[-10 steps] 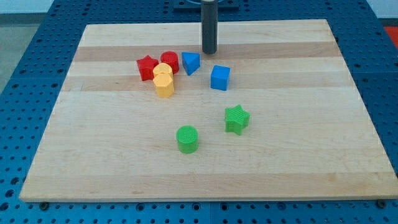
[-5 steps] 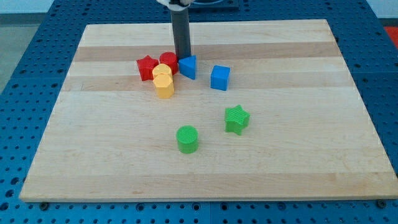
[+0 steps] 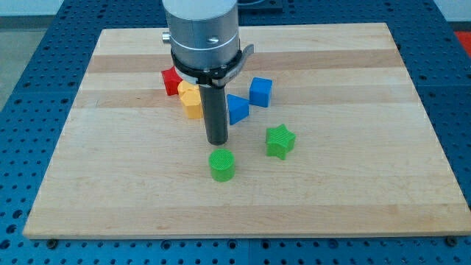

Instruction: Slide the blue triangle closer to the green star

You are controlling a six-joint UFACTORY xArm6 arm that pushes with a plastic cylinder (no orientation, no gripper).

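Camera view: blue triangle [image 3: 237,109] intact, flat beside my tip [image 3: 216,141].

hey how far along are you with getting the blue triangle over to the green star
Partly done. The blue triangle now lies below the blue cube, away from the red and yellow cluster it started beside. In hand: my tip sits just left of and below the triangle, above the green cylinder. Left: a gap to the green star remains.

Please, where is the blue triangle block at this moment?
The blue triangle block lies near the wooden board's middle, just right of my tip, below-left of the blue cube and above-left of the green star.
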